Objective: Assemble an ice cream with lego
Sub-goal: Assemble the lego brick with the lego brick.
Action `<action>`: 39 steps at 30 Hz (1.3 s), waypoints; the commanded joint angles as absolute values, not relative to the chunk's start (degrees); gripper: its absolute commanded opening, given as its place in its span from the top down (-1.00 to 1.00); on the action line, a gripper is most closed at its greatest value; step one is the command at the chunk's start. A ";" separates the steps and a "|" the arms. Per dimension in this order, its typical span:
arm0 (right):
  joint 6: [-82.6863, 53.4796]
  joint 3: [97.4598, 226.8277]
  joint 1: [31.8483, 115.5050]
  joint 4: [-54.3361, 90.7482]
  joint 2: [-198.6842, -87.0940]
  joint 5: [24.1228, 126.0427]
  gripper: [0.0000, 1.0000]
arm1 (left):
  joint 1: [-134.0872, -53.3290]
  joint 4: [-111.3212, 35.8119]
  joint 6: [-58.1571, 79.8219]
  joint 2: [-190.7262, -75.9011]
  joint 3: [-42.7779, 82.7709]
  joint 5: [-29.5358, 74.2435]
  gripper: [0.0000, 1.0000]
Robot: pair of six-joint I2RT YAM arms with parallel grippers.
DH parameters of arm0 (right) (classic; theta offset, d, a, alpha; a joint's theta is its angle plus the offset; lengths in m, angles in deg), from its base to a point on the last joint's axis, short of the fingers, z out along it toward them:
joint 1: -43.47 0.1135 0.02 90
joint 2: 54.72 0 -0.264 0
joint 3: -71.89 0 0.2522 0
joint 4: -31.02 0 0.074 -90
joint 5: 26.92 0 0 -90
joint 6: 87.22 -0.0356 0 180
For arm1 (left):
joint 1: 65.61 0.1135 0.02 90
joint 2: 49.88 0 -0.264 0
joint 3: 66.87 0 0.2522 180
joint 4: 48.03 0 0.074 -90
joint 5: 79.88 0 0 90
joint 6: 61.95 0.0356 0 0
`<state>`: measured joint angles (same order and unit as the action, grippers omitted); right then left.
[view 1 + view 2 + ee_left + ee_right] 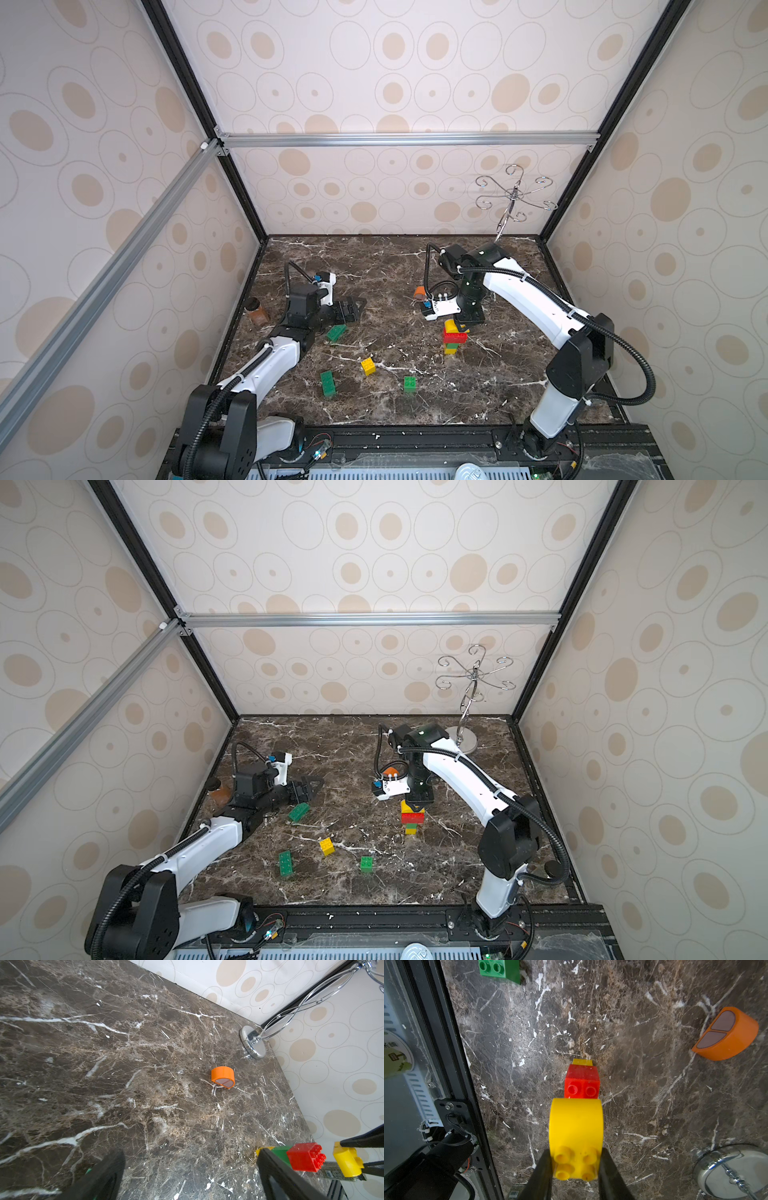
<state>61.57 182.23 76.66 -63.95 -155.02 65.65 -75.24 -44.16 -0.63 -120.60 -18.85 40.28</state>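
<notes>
A small stack of lego (pixel 454 337) (pixel 412 818) stands right of the table's middle: a yellow brick at the bottom, a green one, then a red brick (pixel 581 1082) (pixel 305 1156). My right gripper (pixel 460 321) (pixel 575 1155) is shut on a yellow dome piece (pixel 576 1126) (pixel 346 1160), studs toward the wrist camera, held just above the red brick with a small gap. An orange dome piece (pixel 419 292) (pixel 222 1077) (pixel 726 1034) lies behind the stack. My left gripper (pixel 353 309) (pixel 191 1163) hangs open and empty at mid-left.
Loose bricks lie in front: a green one (pixel 336 332) by the left gripper, a green oblong (pixel 328 383), a yellow square (pixel 368 366), a green square (pixel 410 383). A brown jar (pixel 257 311) stands at the left edge. A chrome hook stand (pixel 465 739) occupies the back right corner.
</notes>
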 commanded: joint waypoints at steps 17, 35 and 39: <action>60.97 179.74 77.78 -63.20 -156.03 64.50 1.00 | -74.66 -45.96 -0.51 -120.86 -18.83 41.50 -1.00; 60.26 177.50 77.78 -60.88 -155.62 63.81 1.00 | -74.49 -46.29 -0.60 -120.98 -18.92 41.36 -1.00; 60.18 177.45 77.75 -60.60 -155.75 63.60 1.00 | -74.49 -46.31 -0.60 -121.03 -18.83 41.42 -1.00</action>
<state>59.99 177.88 77.28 -59.71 -155.12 63.49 -74.87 -44.93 -0.63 -120.62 -19.02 40.74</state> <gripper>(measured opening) 0.321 0.999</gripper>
